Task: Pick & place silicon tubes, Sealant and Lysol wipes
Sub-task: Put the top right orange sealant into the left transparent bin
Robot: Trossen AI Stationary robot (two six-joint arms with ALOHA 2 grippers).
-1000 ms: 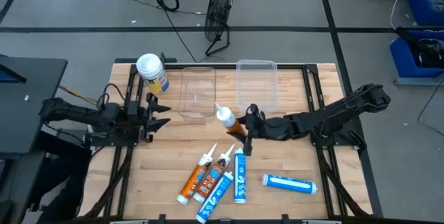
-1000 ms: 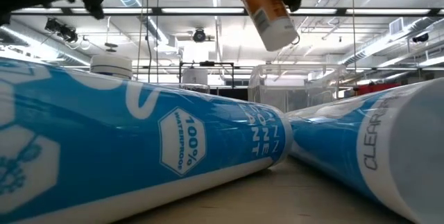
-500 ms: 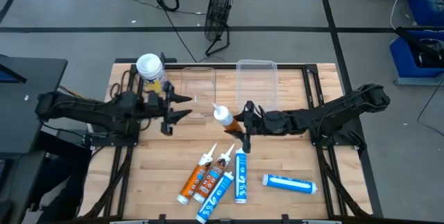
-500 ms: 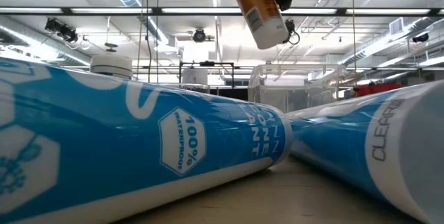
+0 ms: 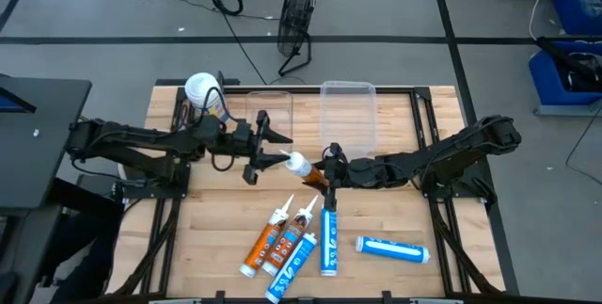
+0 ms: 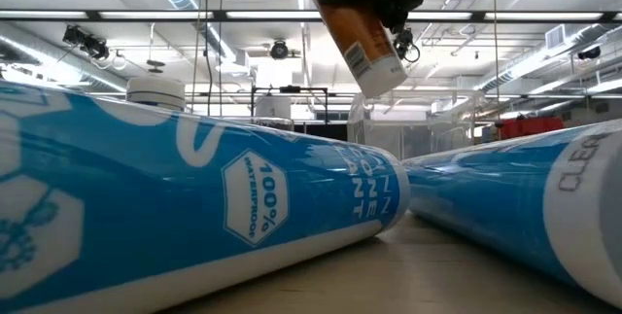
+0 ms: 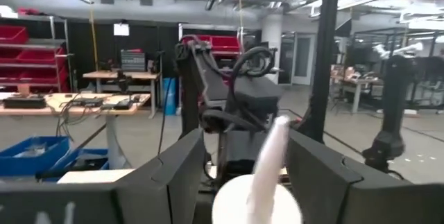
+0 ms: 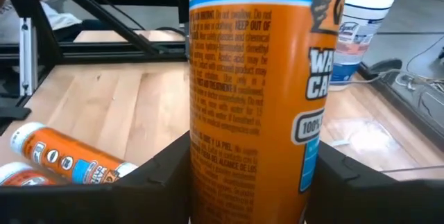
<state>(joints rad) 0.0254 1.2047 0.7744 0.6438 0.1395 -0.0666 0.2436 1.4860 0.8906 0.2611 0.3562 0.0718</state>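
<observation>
An orange sealant tube (image 8: pixel 250 78) with a white nozzle (image 7: pixel 270 154) hangs over the table's middle, with my right gripper (image 5: pixel 326 168) shut on it. My left gripper (image 5: pixel 279 149) is open. Its two fingers (image 7: pixel 173 175) stand just short of the tube's white top (image 5: pixel 298 163), with gaps showing. The Lysol wipes (image 5: pixel 205 91), a white-lidded canister, stand upright at the far left. Two orange tubes (image 5: pixel 271 240) and three blue silicone tubes (image 5: pixel 325 238) lie on their sides near the front edge. My right gripper pinches the orange tube's body (image 8: pixel 201 148) between its two fingers, which lie across the tube. The fingers come roughly level from the table's right. The tube is lifted clear and tilted, nozzle end up and toward the left arm, its flat bottom end (image 6: pixel 381 76) lowest.
Two clear plastic containers (image 5: pixel 268 120) (image 5: pixel 349 114) stand side by side at the table's far middle. One blue tube (image 5: pixel 391 248) lies apart at the front right. Blue tubes (image 6: pixel 214 207) fill the foreground of the low view.
My left gripper has risen and travelled toward the table's right, from beside the Lysol wipes to the held tube, and its fingers are now at the nozzle's tip. My right gripper has sunk a little with the tube, which stays tilted and clear of the table.
</observation>
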